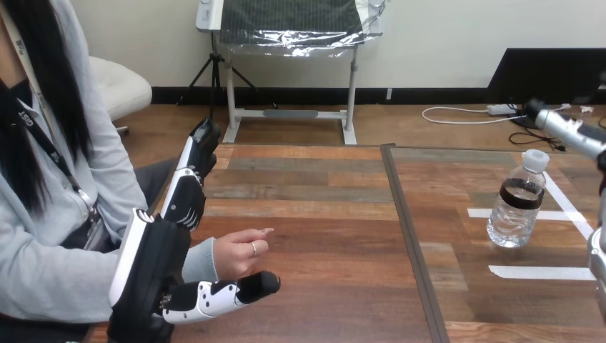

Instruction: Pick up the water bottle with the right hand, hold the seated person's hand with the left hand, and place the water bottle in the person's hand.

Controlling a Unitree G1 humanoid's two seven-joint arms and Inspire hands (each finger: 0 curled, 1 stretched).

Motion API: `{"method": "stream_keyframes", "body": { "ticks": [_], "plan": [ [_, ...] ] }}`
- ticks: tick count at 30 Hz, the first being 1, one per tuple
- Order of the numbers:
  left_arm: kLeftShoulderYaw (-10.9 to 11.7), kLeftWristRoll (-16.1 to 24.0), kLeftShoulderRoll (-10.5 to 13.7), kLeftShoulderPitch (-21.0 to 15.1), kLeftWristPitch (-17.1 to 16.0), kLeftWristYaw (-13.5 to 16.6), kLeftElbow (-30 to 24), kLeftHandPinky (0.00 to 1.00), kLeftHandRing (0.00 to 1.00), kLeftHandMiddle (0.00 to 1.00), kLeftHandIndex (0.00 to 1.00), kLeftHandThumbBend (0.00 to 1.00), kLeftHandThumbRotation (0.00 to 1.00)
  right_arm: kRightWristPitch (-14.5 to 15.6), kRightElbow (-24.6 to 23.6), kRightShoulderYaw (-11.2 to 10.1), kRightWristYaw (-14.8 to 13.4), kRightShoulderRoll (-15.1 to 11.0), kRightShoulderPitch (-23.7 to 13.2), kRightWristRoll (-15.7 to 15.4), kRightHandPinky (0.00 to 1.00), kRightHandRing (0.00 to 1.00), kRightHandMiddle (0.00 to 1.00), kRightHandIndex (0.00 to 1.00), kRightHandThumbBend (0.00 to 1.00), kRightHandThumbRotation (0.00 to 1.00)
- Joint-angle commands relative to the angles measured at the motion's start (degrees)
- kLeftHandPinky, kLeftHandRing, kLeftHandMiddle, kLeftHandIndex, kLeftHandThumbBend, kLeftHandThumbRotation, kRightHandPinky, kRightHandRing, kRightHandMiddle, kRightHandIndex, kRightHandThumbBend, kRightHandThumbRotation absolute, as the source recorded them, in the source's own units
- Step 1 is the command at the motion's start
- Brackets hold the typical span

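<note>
Closest to me in the head view, my left hand [154, 268] sits at the near left of the table [321, 214], released. Its fingers [187, 187] run straight up and away, and the thumb [236, 289] pokes out to the right. The person's hand [239, 250] rests between them, just above the thumb. I see nothing curled round it, so I call it alongside, not clasped.

Over on the right, the water bottle [516, 207] stands upright, white cap [536, 158] on, between strips of white tape [532, 271] and well apart from the person's hand. My right arm [572, 132] shows silver at the right edge, just beside the bottle. My right hand is released, not clenched.

By my judgement the bottle is clear thin plastic holding water: moderately weighty, smooth, walls that dent under a hard squeeze. I would wrap the body at the dark label band [522, 194], firm but not crushing, and leave the cap alone.
</note>
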Motion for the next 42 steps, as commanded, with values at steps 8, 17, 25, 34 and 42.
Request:
{"method": "stream_keyframes", "body": {
  "ticks": [8,17,25,34,42],
  "plan": [
    [0.11,-1.64,0.21,-1.32,-0.49,-0.44,-1.93,1.00,1.00,1.00,1.00,1.00,0.48,2.65,2.12,0.28,0.78,-2.12,-5.37,0.41,0.82,0.85,0.88,0.95,1.00,0.27],
    [0.37,-1.65,0.40,-1.42,-0.92,-0.61,-1.72,1.00,1.00,1.00,1.00,1.00,0.49,5.04,2.79,-0.02,2.24,-2.36,-5.34,1.02,0.73,0.81,0.88,0.96,1.00,0.24],
    [0.72,-1.00,0.31,-1.56,-1.25,-0.43,-1.53,1.00,1.00,1.00,0.99,1.00,0.50,7.59,2.93,0.34,2.57,-2.16,-5.31,0.86,0.65,0.76,0.87,0.94,1.00,0.26],
    [0.49,-1.52,0.40,-1.70,-1.33,-0.73,-1.66,1.00,1.00,1.00,0.99,1.00,0.49,8.66,3.10,-0.10,4.24,-1.55,-4.69,1.62,0.66,0.79,0.87,0.94,1.00,0.28],
    [0.47,-1.74,0.52,-1.49,-1.07,-0.85,-1.95,0.99,1.00,1.00,0.99,1.00,0.50,9.96,3.36,-0.05,5.49,-1.00,-4.18,1.72,0.62,0.75,0.88,0.94,0.99,0.29]
  ]
}}
